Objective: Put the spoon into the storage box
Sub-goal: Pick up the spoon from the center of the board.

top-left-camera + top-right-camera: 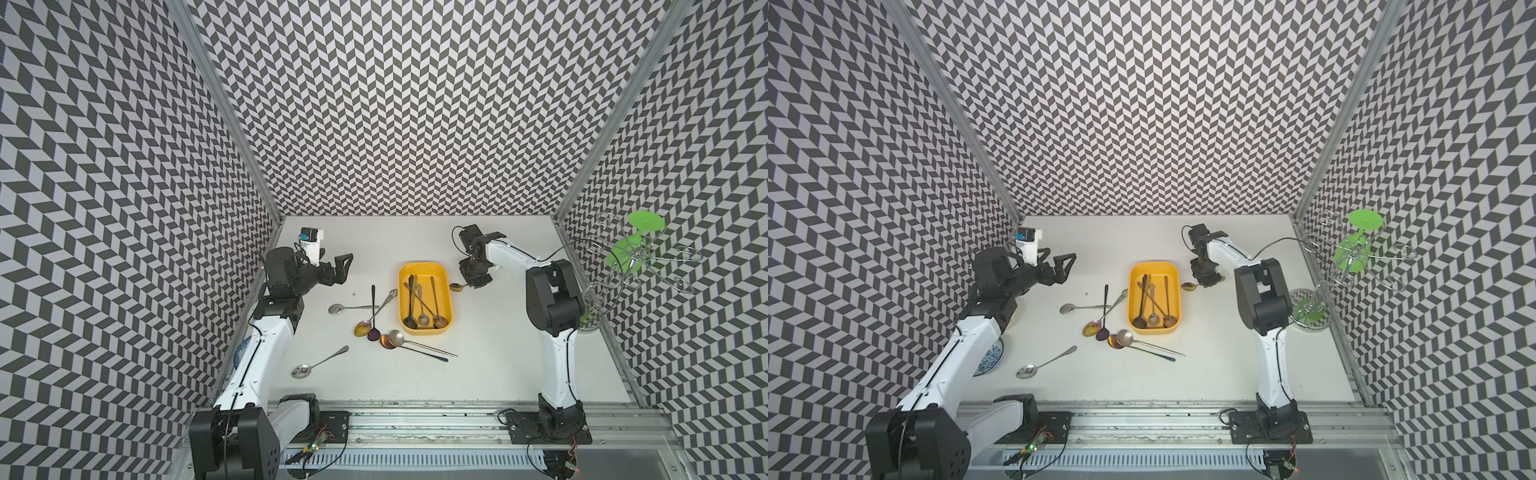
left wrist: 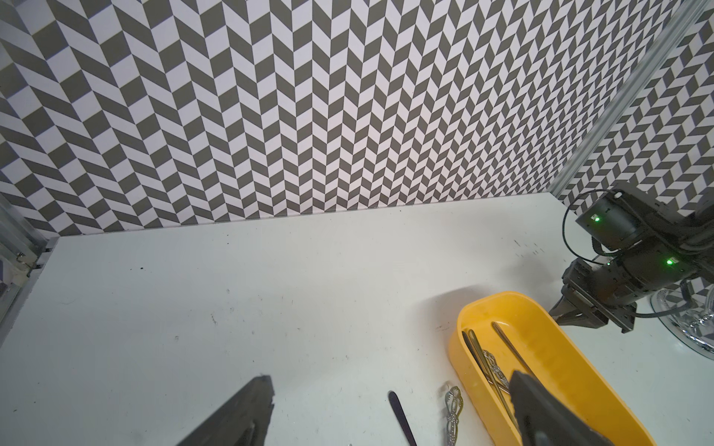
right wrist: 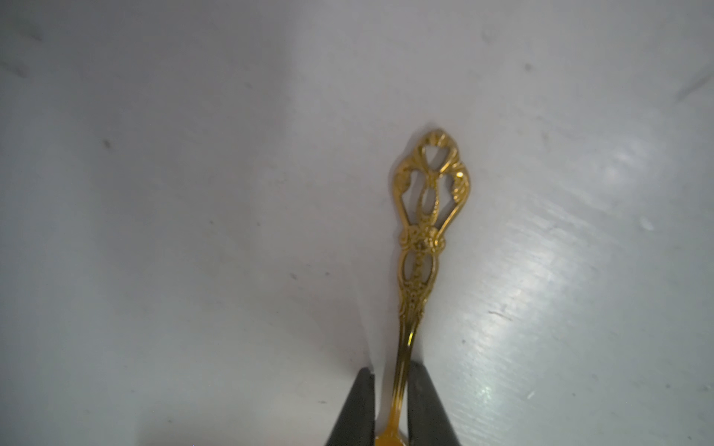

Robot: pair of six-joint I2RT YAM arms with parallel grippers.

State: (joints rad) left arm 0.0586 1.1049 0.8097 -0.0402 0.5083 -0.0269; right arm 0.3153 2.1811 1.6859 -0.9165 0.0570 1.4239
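Right gripper straddles neck of ornate gold metal spoon; clamping unconfirmed. Spoon lies crosswise just beside shallow yellow plastic storage box, bowl toward it.

Bowl of gold spoon cut off at picture edge, handle hidden under right hand in top views, patterned plate mostly behind left arm
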